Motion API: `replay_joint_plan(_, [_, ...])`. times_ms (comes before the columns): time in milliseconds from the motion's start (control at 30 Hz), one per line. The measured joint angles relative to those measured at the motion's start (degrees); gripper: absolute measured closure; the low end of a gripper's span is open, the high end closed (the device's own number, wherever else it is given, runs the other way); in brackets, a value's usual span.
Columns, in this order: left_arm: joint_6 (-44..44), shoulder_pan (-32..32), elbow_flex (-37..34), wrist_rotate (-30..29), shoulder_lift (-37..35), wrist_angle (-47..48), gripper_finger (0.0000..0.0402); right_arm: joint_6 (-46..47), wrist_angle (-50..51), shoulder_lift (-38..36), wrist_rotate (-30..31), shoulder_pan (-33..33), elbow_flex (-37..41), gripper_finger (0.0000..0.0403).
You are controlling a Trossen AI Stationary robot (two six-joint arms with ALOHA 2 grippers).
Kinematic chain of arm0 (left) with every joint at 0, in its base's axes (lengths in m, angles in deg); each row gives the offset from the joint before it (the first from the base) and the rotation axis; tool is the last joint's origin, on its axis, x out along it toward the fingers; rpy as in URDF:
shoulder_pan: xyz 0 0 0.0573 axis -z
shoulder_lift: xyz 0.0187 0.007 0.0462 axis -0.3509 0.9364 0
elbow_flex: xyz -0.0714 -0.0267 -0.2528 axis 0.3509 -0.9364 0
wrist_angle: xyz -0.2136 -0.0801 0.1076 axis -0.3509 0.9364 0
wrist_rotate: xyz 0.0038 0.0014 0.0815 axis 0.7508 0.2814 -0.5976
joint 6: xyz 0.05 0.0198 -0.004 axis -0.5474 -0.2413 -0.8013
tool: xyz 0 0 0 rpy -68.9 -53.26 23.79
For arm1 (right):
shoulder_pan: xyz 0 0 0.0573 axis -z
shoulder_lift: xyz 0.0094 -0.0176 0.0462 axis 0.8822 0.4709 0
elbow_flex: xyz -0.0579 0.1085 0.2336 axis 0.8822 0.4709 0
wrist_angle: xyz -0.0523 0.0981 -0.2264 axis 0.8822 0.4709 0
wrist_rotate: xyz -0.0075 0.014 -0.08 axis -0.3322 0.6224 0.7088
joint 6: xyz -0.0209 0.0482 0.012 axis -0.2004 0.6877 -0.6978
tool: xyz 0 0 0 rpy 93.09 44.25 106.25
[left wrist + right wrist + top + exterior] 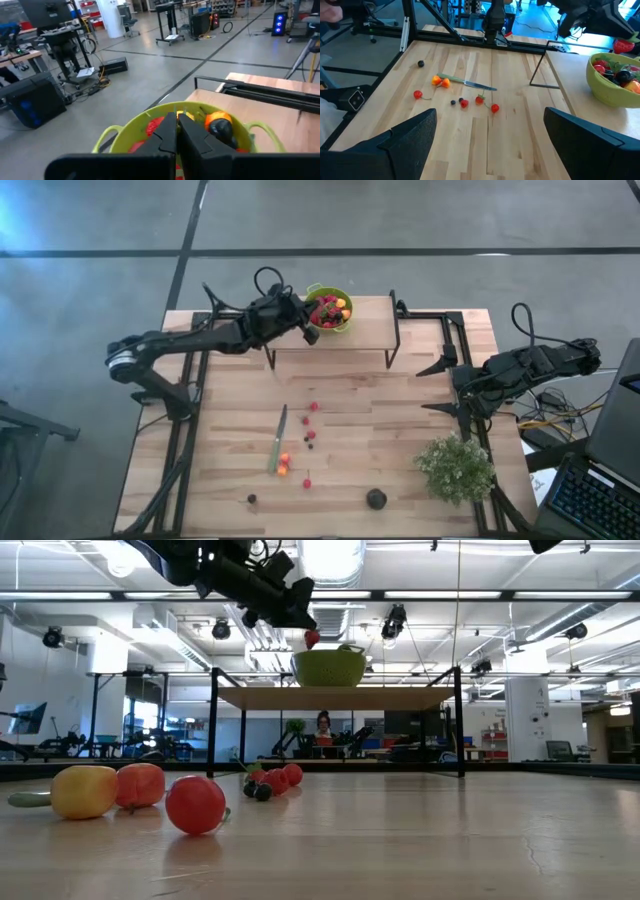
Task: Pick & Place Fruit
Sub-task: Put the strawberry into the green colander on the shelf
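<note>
**Release the berry over the bowl, not over its rim**

The wooden table (400, 440) carries a raised shelf (365, 330) at its far side, and on that shelf sits the green bowl (329, 310), already partly filled with red, dark and orange fruit. The left gripper (305, 325) hovers at the bowl's near edge, jaws closed on a small red berry (312, 638), which hangs just above the rim in the low view. To do this step well, I judge the arm should carry the berry further in over the bowl's middle before opening; dropped where it hangs, it could glance off the rim and roll from the shelf.

The right gripper (487, 130) waits at the table's right edge, fingers spread wide and empty, near the bushy plant (456, 468).

Loose fruit (310, 435) remains on the tabletop: red berries beside the green-handled knife (277, 442), orange pieces at its handle, a larger dark fruit (376, 499) near the front edge.
</note>
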Motion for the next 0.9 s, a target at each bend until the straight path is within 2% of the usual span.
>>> replay_joint_plan(367, [0.54, -0.88, -0.27, -0.11, 1.06, 2.07, 0.0387, 0.0, -0.01, -0.01, -0.01, 0.0, 0.0, 0.004])
replay_joint_plan(733, [-1.05, -0.91, -0.15, -0.21, 0.67, 2.44, 0.0255, 0.0, -0.01, -0.02, -0.01, 0.0, 0.0, 0.004])
replay_joint_plan(900, [-1.95, -0.57, 0.23, -0.14, -1.55, 2.65, 0.0224, 0.0, 0.01, -0.02, -0.01, -0.02, 0.0, 0.004])
